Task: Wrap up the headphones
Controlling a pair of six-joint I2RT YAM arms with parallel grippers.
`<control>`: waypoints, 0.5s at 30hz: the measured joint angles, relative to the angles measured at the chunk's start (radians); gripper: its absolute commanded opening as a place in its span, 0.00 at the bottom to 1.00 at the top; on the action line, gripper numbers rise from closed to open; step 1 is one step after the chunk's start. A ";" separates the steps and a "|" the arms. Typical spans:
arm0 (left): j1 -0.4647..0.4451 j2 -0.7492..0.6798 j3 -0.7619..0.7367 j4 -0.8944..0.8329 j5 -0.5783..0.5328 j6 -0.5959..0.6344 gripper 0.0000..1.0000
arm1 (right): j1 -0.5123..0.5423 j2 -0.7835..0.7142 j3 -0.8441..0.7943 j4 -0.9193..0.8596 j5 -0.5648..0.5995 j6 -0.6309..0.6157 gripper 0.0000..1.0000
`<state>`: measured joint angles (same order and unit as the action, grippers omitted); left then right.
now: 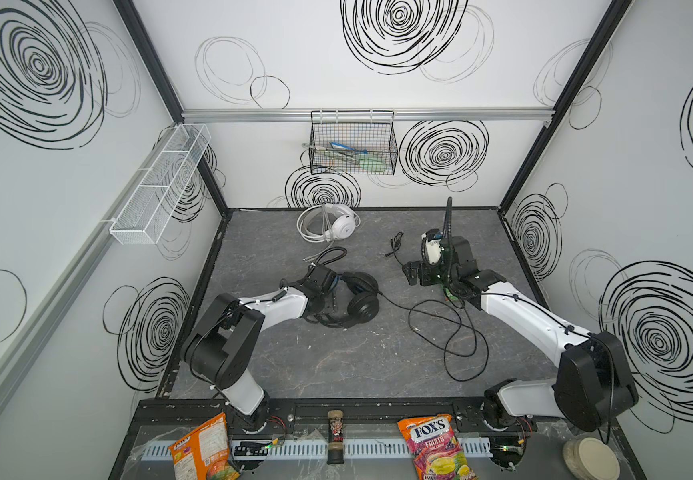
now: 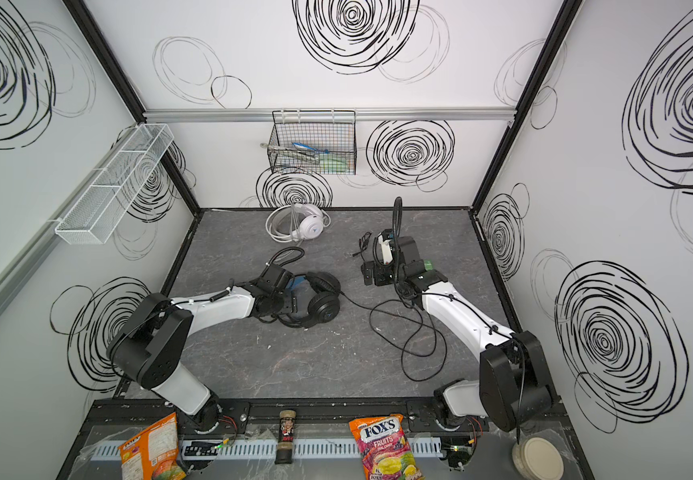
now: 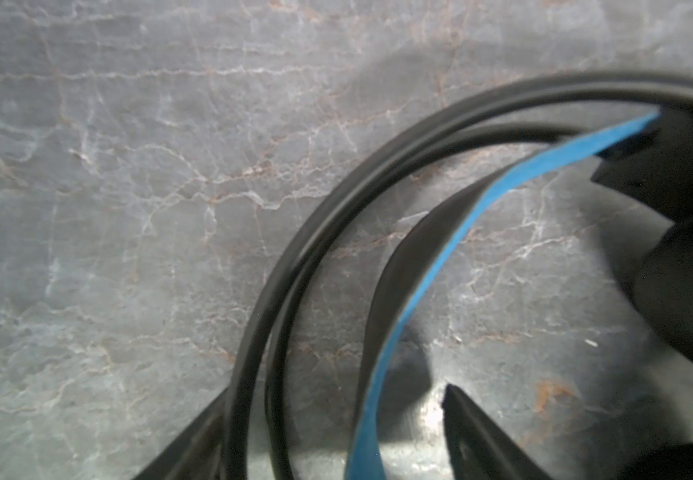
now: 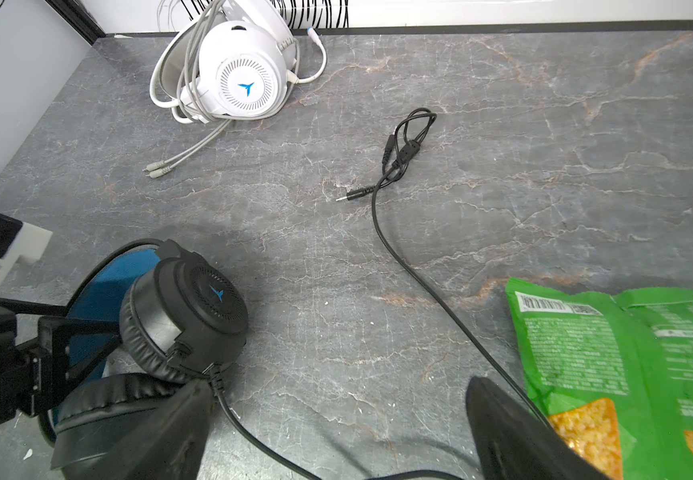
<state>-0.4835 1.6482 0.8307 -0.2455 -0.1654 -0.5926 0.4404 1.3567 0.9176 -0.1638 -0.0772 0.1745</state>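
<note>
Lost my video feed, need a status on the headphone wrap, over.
Both open: left gripper straddling headband of black headphones, right gripper empty. Its black cable loose, unwrapped. Far-side white headphones wrapped. Caution: green snack bag beside cable.

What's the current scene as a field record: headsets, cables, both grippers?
white headset: near back wall, white cable wound around it, plugs trailing out
black headset: lying mid-table, blue-lined headband toward left arm
black cable: unwrapped, loose loops on table, plug lying free
left gripper: open, straddling black headset's headband
right gripper: open, empty, close to black cable
</note>
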 measured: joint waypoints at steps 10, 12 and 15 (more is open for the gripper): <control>-0.011 0.009 0.004 0.003 -0.020 -0.003 0.41 | 0.000 0.000 0.000 0.000 0.011 0.000 0.99; -0.011 0.009 0.004 0.003 -0.021 -0.003 0.37 | 0.000 0.000 0.000 0.000 0.011 0.000 0.99; -0.011 0.008 0.004 0.003 -0.027 -0.003 0.31 | 0.000 0.000 0.000 0.000 0.011 0.000 0.99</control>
<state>-0.4946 1.6566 0.8349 -0.2424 -0.1925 -0.5953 0.4404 1.3567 0.9176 -0.1642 -0.0658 0.1745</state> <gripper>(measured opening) 0.345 0.989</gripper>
